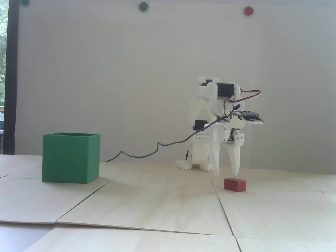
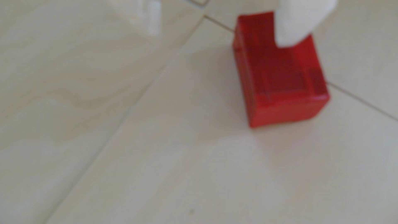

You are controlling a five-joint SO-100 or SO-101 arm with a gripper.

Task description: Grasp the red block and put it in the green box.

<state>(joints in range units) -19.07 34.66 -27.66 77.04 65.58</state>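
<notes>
The red block [image 1: 235,184] lies on the light wooden table right of centre in the fixed view. My white gripper [image 1: 225,173] points down just above and behind it, jaws open and empty. In the wrist view the red block [image 2: 280,73] is at the upper right. One white fingertip [image 2: 295,25] overlaps the block's far top. The other fingertip [image 2: 151,19] is a blur to the left, so the gripper [image 2: 218,37] is centred left of the block. The green box [image 1: 71,157] stands open-topped at the left, far from the gripper.
The table is made of wooden panels with seams [image 1: 225,210]. A black cable [image 1: 147,153] runs from the arm across the table behind the box. Coloured magnets [image 1: 143,6] sit on the white wall behind.
</notes>
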